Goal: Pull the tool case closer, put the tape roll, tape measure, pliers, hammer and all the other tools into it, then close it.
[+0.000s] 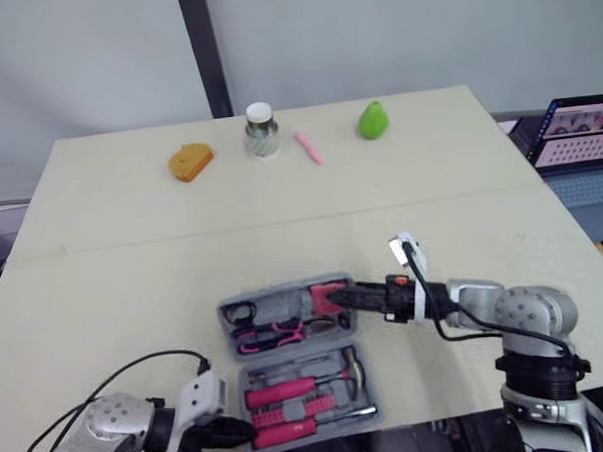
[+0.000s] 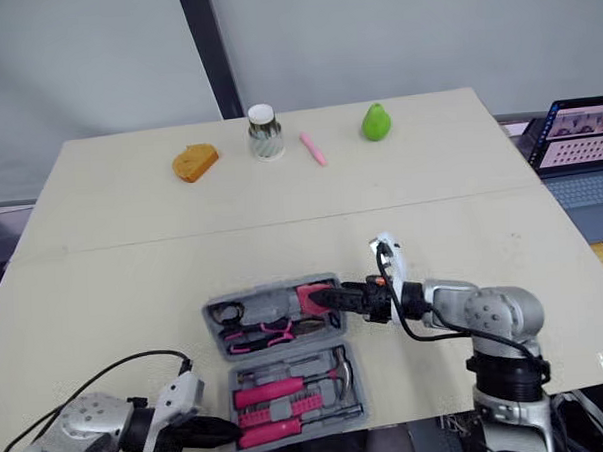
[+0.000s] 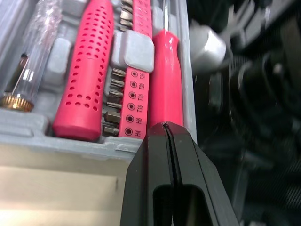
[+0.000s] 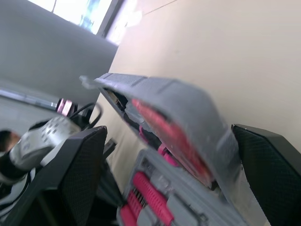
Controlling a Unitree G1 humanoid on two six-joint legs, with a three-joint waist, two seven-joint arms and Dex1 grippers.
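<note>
The grey tool case (image 1: 297,348) lies open near the table's front edge, both halves holding pink-handled tools. A hammer (image 1: 350,364) and pink screwdrivers (image 1: 281,392) sit in the near half, pliers (image 1: 271,335) in the far half. My right gripper (image 1: 335,299) reaches in from the right at the far half's right end. In the right wrist view its fingers (image 4: 70,179) stand wide open with the grey lid (image 4: 188,103) between them. My left gripper (image 3: 164,126) is shut, its tip against the near half's left edge by a pink handle (image 3: 165,75).
Along the table's far side stand an orange object (image 1: 190,162), a jar with a white lid (image 1: 261,131), a pink marker (image 1: 309,148) and a green pear (image 1: 373,120). A laptop (image 1: 578,139) sits off the table to the right. The case lies close to the front edge.
</note>
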